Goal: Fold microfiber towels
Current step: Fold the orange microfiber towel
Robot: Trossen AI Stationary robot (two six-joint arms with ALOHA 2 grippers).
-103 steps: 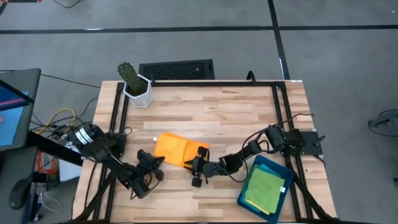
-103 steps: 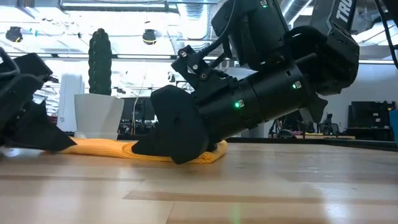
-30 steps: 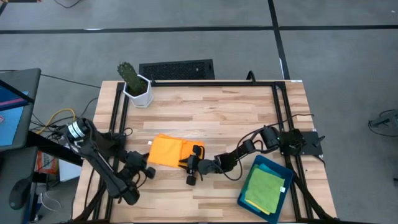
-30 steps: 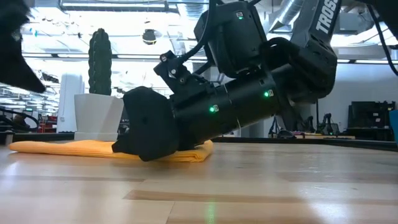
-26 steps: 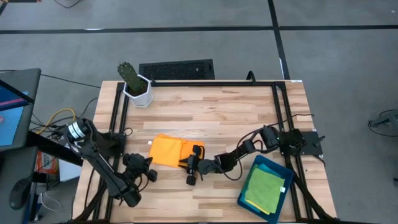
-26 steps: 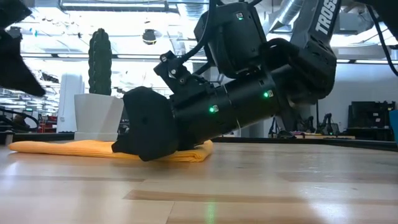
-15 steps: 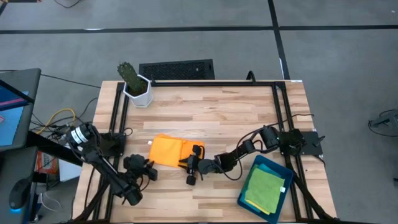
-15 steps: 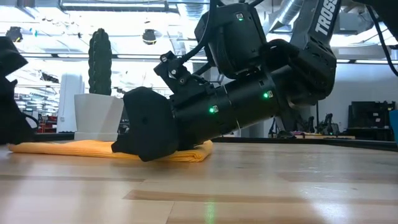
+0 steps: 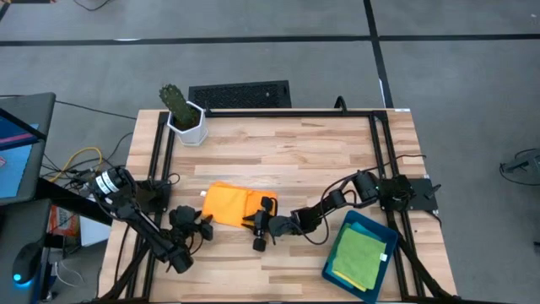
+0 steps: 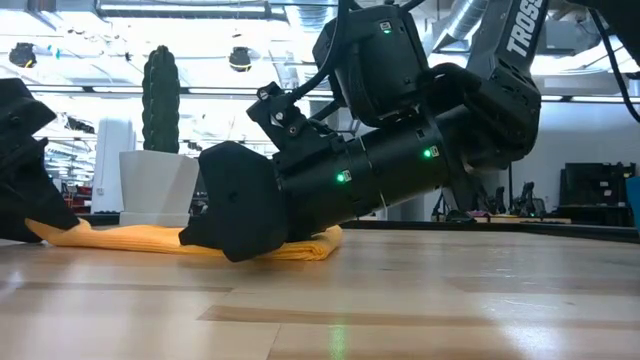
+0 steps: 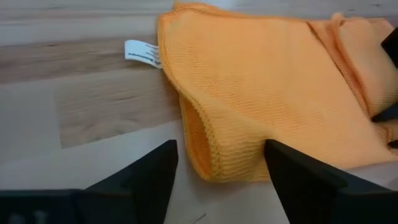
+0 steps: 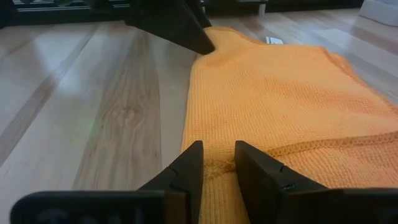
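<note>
Towel (image 9: 229,204), orange, partly folded, flat on table (image 9: 295,152) between both grippers. Left gripper (image 11: 217,171) at towel's left corner, fingers spread wide either side of raised fold. Right gripper (image 12: 216,167) low on opposite edge, fingers narrowly parted, cloth between them. White tag (image 11: 142,51) beside towel. Green towel (image 9: 359,256) in tray (image 9: 369,223) at right.

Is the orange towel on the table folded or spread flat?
Folded: the orange towel shows a doubled, rounded edge, and a second layer lies over it.
</note>
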